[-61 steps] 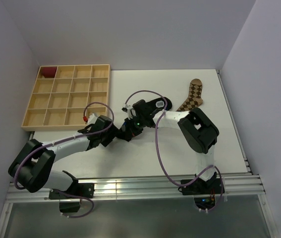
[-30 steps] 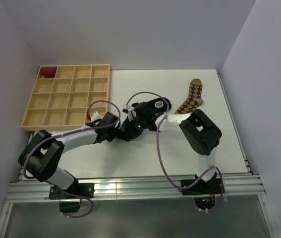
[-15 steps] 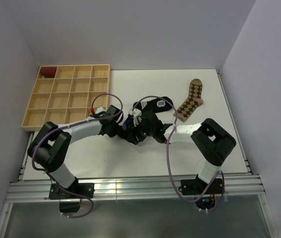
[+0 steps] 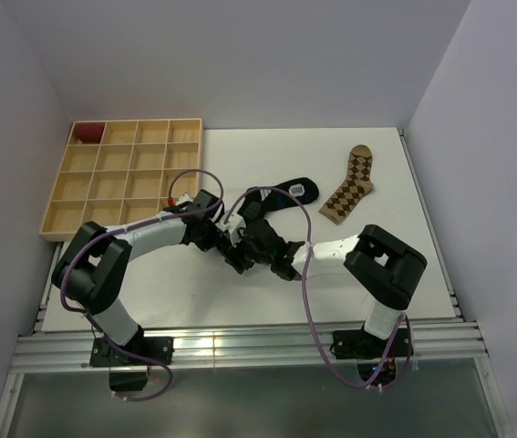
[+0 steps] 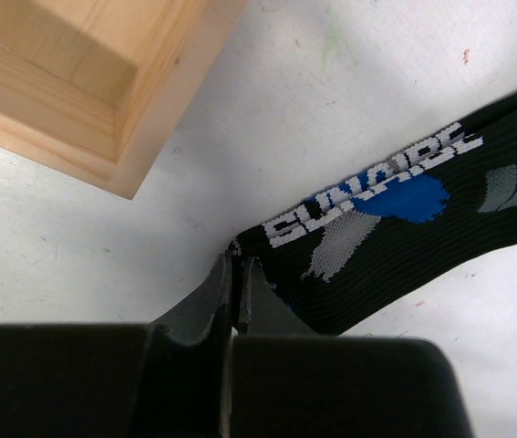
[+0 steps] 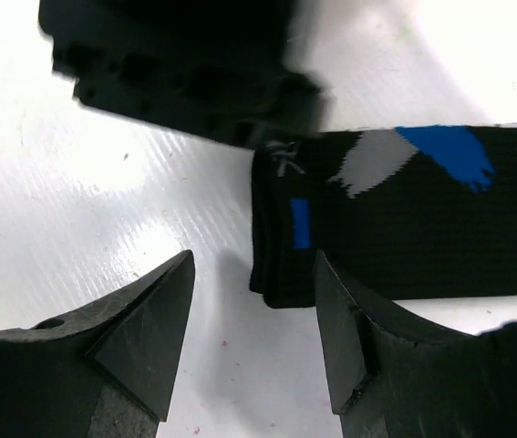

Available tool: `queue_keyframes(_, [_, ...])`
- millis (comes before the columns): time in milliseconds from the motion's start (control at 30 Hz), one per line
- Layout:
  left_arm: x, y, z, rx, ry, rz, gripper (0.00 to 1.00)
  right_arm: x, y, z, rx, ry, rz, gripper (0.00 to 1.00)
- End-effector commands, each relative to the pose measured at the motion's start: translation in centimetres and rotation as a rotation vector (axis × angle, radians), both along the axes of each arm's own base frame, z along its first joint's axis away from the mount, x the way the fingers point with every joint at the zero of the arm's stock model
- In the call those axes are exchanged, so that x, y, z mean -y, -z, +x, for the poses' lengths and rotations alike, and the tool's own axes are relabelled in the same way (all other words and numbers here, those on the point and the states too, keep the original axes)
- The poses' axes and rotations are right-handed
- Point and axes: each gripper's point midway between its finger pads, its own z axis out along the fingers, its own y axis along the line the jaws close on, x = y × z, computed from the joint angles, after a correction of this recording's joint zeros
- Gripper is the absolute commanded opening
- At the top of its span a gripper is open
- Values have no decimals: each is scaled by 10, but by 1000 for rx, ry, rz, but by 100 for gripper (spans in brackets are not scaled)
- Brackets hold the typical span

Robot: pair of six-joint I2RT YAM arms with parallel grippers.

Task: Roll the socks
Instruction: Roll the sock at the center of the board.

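- A white table (image 4: 240, 155) between pale walls carries a wooden tray (image 4: 94, 234) at 10 o'clock, the tan sock (image 4: 351, 182) at 2 o'clock, and the black sock (image 4: 281, 194) near the middle, where both arms meet.
- The black sock lies flat. In the top view its toe points to between 2 and 3 o'clock and its cuff end is hidden under the two wrists.
- The left gripper (image 5: 235, 265) is closed tight, and its tips seem to pinch the cuff corner. From there the sock runs off toward 2 o'clock, with the tray's corner at 11 o'clock.
- The right gripper (image 6: 253, 274) stands wide and holds nothing.
- Its fingers (image 6: 139, 338) frame the cuff edge, which lies just beyond the tips toward 12 to 1 o'clock, nearer the finger at 5 o'clock. Whether that finger touches fabric cannot be told.
- The step in hand appears to be starting the roll at the cuff.
- To do it well, the right gripper should probably come low to the table and take the full thickness of the cuff edge, both layers together.
- It should then turn the edge over toward the toe in a tight first fold, with the left gripper pinning the corner so the sock does not slide.
- A loose first turn would likely give a slack roll, and catching only one layer risks opening the cuff.
- The tan sock lies flat, well apart from both grippers and not yet rolled.
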Motion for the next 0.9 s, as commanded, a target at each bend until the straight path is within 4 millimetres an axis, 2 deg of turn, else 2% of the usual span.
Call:
queue_keyframes(0, [1, 0, 0, -21, 22, 2, 0, -3, 2, 13, 101, 28, -40, 61])
queue_keyframes(233, [-1, -1, 0, -26, 20, -5, 0, -4, 25, 9, 98, 26, -96, 58])
queue_keyframes(600, [0, 0, 0, -38, 30, -12, 0, -2, 48, 10, 91, 28, -147, 50])
queue_keyframes(633, [0, 0, 0, -38, 30, -13, 0, -1, 48, 10, 90, 29, -148, 47])
queue_keyframes(667, [0, 0, -1, -40, 29, -13, 0, -1, 49, 11, 92, 31, -151, 36])
queue_keyframes(733, [1, 0, -1, -41, 31, -18, 0, 0, 49, 10, 89, 32, -155, 25])
queue_keyframes(767, [0, -1, -1, -40, 30, -18, 0, 0, 50, 9, 82, 30, -152, 15])
queue_keyframes(867, [2, -4, 3, -25, 31, -29, 0, 0, 46, 7, 62, 24, -144, 0])
